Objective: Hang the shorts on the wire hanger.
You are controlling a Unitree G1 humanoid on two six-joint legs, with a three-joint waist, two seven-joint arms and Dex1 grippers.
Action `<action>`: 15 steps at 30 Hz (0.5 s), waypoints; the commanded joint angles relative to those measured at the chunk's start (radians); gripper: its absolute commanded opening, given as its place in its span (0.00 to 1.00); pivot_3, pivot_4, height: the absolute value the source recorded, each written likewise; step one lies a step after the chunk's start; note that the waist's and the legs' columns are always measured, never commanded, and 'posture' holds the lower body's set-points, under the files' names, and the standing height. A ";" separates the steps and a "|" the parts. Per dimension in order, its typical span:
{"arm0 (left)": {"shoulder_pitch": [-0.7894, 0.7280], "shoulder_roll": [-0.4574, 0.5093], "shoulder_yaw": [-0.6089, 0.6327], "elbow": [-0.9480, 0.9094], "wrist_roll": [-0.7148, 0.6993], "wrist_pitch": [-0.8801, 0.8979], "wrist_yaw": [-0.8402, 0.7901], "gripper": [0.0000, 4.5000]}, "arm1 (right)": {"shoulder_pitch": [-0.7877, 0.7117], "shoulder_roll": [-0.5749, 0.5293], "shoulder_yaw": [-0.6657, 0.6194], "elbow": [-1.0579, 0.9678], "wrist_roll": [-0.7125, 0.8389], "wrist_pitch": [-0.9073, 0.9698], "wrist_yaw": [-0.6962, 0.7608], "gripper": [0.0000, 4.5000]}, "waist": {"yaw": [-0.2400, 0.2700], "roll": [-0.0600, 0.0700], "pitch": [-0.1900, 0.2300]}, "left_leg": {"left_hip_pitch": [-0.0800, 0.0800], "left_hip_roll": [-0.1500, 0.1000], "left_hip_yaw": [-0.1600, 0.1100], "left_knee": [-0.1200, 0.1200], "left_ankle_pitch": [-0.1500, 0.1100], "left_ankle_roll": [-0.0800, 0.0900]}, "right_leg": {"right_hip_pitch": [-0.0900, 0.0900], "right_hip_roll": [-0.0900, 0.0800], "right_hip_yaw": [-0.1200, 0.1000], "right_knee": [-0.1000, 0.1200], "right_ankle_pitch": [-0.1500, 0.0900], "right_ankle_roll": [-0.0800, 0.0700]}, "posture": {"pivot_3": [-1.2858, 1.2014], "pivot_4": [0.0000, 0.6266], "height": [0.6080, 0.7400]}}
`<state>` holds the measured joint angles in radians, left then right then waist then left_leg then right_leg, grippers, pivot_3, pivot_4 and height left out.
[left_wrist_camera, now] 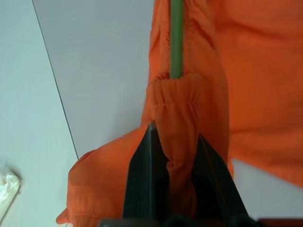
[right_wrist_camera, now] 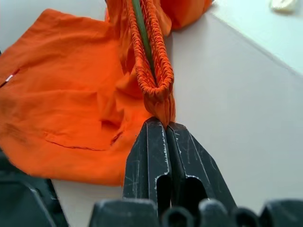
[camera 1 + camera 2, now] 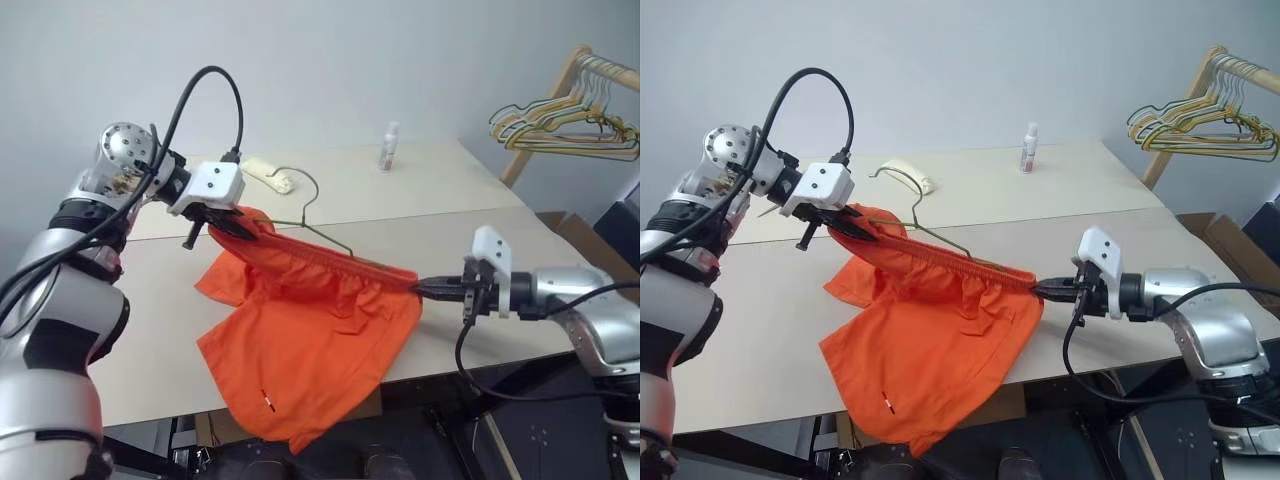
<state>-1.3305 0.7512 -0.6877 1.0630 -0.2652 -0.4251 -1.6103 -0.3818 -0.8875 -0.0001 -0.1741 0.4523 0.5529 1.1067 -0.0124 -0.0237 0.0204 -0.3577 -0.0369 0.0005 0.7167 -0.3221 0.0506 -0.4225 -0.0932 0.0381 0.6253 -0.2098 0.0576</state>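
The shorts (image 3: 310, 340) are thin, bright orange fabric, stretched by the waistband across the middle of the head views and lifted off the pale matte table (image 3: 150, 330). The gathered elastic bunches into fine ridges along the taut top edge, while the loose legs droop in soft folds over the table's near edge; a small white mark sits near the lower hem.

The left gripper (image 3: 225, 222), at the upper left, has its black wedge-shaped fingers (image 1: 142, 179) pinching a wad of waistband between them. The right gripper (image 3: 432, 288), at the right of centre, has its fingers pressed together on the other end of the waistband.

The hanger (image 3: 305, 205) is thin dull wire; its small hook curls up above the shorts at centre frame, and a straight length of it runs inside the waistband channel.

Behind, on the table, stand a small white bottle (image 3: 388, 146) and a crumpled pale wrapper (image 3: 268, 173). At the upper right, bunched hangers (image 3: 560, 125) hang on a wooden rail.
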 commanded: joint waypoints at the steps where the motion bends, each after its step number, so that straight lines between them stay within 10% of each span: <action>1: -0.060 -0.015 0.088 0.051 0.111 -0.041 0.018 0.00 | -0.056 -0.054 -0.001 -0.006 -0.041 -0.003 0.012 0.00 | 0.000 0.000 0.000 | 0.000 0.000 0.000 0.000 0.000 0.000 | 0.000 0.000 0.000 0.000 0.000 0.000 | 0.51 0.00 1.00; 15: -0.092 -0.120 0.280 0.069 0.288 -0.071 0.070 0.00 | -0.360 -0.048 0.086 -0.034 -0.119 0.026 -0.001 0.00 | -0.004 0.000 0.000 | -0.002 0.000 0.001 0.000 0.000 0.001 | -0.002 0.000 0.000 0.001 0.000 0.000 | 0.50 0.00 1.00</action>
<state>-1.3825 0.6299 -0.4384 1.1305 0.0044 -0.4822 -1.5603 -0.7112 -0.9404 0.0892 -0.1883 0.3375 0.5760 1.1087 -0.0168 -0.0238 0.0204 -0.3593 -0.0365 0.0011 0.7165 -0.3226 0.0514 -0.4242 -0.0935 0.0380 0.6265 -0.2097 0.0577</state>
